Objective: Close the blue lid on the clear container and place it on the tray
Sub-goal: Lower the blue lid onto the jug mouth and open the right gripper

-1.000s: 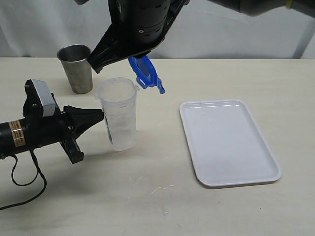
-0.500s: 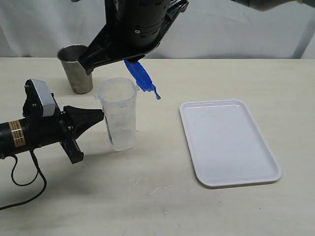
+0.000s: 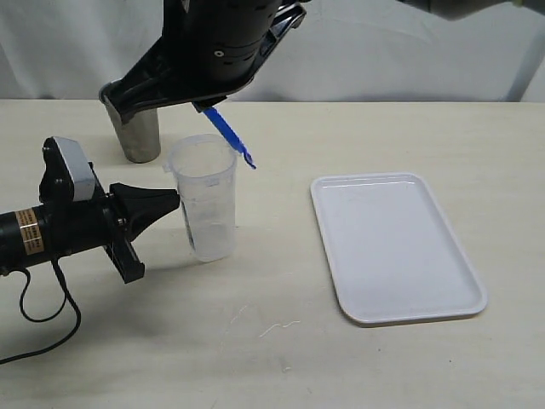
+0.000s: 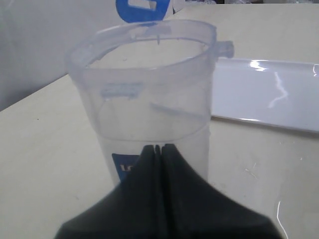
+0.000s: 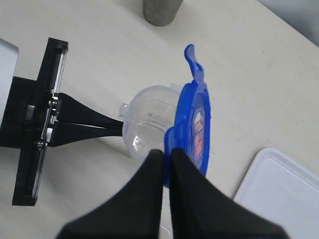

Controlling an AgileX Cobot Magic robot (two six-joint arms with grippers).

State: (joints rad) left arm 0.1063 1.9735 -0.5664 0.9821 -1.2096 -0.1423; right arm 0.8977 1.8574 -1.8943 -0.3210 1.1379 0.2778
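blue lid (image 5: 192, 124) hangs tilted, one edge down, pinched in the right gripper (image 5: 167, 155) just above the rim of the clear container (image 3: 204, 204), not seated on it. the container stands upright on the table (image 3: 281, 358), left of the tray (image 3: 392, 256) and apart from it. left gripper (image 4: 158, 148) has its jaws pressed together, tips against the container's side.

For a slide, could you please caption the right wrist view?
Right gripper holds the blue lid on edge above the clear container, left gripper at its side.
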